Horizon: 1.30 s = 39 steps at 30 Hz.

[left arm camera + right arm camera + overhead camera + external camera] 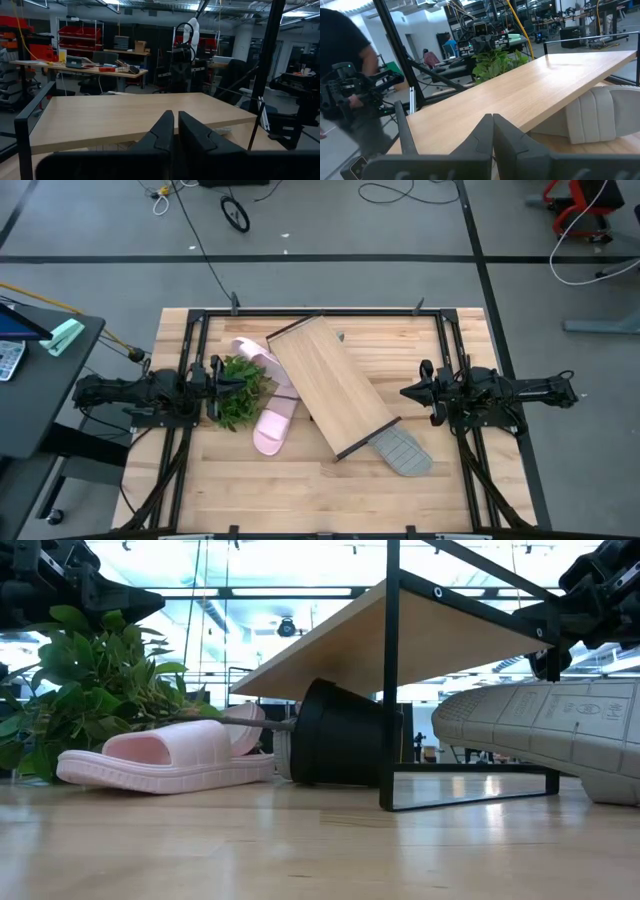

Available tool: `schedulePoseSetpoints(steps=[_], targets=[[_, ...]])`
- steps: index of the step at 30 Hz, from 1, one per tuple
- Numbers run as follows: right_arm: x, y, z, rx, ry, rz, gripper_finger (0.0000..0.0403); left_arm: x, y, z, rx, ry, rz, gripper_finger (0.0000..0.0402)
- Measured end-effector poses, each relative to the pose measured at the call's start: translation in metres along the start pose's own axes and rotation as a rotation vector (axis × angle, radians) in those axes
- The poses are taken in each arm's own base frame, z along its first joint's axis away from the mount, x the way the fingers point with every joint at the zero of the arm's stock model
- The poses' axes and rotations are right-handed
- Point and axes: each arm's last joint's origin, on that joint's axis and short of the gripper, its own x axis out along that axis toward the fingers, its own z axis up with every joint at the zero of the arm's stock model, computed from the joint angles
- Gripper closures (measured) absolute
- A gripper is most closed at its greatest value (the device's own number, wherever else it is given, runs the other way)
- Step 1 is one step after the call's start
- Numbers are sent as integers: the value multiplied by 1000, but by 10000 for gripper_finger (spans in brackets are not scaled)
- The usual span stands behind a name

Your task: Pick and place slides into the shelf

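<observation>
No brand or word can be read anywhere; the sole of the grey slide [545, 730] carries moulded marks in the low view, too small to make out. The left gripper [217, 385] hangs at the table's left side, just beside the plant [240, 392], its fingers [161, 136] pressed nearly together with only a thin slit between them and nothing held. The right gripper [410, 393] hangs at the right side, clenched and empty, its fingers [487, 131] meeting at the tips, pointed toward the shelf [328, 383]. The shelf lies diagonally across the middle of the table [430, 340], level, a black pot [340, 735] lying on its side beneath it, the dark frames at its ends standing on the tabletop. The grey slide pokes out from under the shelf's near-right end, sole up. Two pink slides [270, 415] lie left of the shelf, between it and the plant, one partly tucked under the board's edge. Bare tabletop shows along the front edge, in the far right corner, and between the shelf and the right gripper; the left gripper is crowded by leaves.
</observation>
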Motion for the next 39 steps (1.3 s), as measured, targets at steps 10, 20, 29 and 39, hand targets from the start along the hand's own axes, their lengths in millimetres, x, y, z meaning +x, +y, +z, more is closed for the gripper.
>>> schedulePoseSetpoints(steps=[10,20,29,39], targets=[[0,0,0,0,0,0,389,0,0,0,-1,0,0,370],[0,0,0,0,0,0,389,0,0,0,0,0,0,374],[0,0,0,0,0,0,389,0,0,0,0,0,0,378],[0,0,0,0,0,0,389,0,0,0,0,0,0,366]])
